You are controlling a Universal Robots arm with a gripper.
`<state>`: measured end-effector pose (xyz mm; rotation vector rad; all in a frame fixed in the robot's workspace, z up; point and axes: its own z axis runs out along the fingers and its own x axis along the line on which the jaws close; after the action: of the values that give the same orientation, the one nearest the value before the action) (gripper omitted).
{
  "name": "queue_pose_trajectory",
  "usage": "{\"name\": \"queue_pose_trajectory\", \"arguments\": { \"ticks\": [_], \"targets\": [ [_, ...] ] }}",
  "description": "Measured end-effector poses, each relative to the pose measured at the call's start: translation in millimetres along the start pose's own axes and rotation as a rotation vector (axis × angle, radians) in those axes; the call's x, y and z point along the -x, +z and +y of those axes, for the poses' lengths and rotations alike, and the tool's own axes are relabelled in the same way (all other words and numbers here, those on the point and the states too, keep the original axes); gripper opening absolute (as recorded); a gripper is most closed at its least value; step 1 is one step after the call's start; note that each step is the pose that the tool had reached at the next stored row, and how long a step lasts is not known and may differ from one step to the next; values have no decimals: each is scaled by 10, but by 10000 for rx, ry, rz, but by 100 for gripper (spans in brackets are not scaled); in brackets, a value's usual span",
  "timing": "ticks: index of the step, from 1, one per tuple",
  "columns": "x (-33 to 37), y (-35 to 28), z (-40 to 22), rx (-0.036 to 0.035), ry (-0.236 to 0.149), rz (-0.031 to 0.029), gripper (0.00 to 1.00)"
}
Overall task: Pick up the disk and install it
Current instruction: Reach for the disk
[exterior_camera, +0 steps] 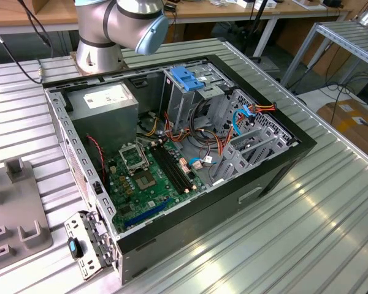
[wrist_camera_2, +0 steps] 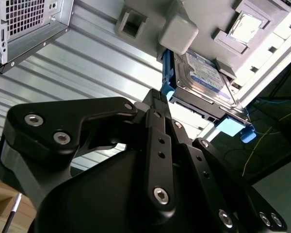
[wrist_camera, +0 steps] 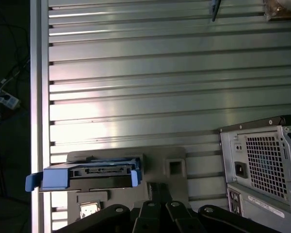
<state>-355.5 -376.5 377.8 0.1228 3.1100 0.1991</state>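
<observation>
- the disk [wrist_camera_2: 203, 73] is a flat silver-metal rectangle. its white-and-blue label shows in the second wrist view.
- blue plastic rails [wrist_camera_2: 167, 73] run along its long sides, and a blue tab [wrist_camera_2: 233, 127] sticks out at one corner of the connector end.
- in the first wrist view the disk [wrist_camera: 99, 177] is seen end-on. the thin connector edge faces the camera between the blue rails.
- its long axis runs from that connector end, the end nearest the gripper, back into the grey fixture [wrist_camera: 155, 160] that holds it. i cannot tell whether it stands upright or leans.
- the gripper [wrist_camera: 158, 187] is clenched on nothing, its black tips together. it hangs just beside the disk without touching it, and it is also seen in the second wrist view [wrist_camera_2: 155, 94].
- in the exterior view the open computer case [exterior_camera: 276, 177] lies on the ribbed metal table [exterior_camera: 306, 245], with part of the grey fixture [exterior_camera: 18, 220] at about 8 o'clock from it.
- the arm's base [exterior_camera: 98, 55] stands at about 11 o'clock from the case.
- inside the case, the power-supply box [exterior_camera: 104, 101] sits toward 10 o'clock, a light-blue latch piece [exterior_camera: 187, 78] toward 12 o'clock and the green motherboard [exterior_camera: 147, 177] toward 7 o'clock.
- the case's vented rear [wrist_camera: 262, 160] is well apart from the disk in the first wrist view.
</observation>
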Motion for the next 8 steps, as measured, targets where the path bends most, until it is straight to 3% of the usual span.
{"name": "queue_pose_trajectory", "arguments": {
  "ticks": [8],
  "targets": [
    [-2, 1, 0, 0, 1, 0, 11]
  ]
}}
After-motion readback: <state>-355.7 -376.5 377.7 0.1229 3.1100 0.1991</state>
